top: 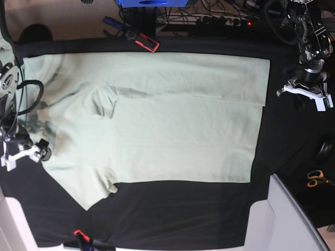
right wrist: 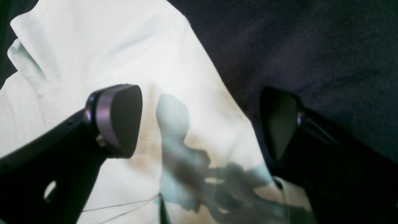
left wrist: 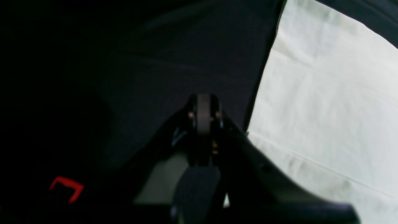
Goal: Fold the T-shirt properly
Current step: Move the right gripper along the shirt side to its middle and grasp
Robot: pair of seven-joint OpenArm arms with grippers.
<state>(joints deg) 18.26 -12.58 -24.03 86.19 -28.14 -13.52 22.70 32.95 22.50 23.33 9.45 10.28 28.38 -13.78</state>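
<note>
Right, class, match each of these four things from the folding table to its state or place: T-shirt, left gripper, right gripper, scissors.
Things:
1. T-shirt
2. left gripper
3. right gripper
4. scissors

States or places:
A. open, over the shirt's edge
B. shut, over the black tablecloth beside the shirt
C. pale mint, spread out on the tablecloth
D. orange handles, near the base view's right edge

Pairs: 1-C, 2-B, 3-A, 4-D

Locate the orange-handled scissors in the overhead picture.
In the base view the scissors lie at the far right edge on the black tablecloth, below the left arm and well right of the T-shirt.
</note>
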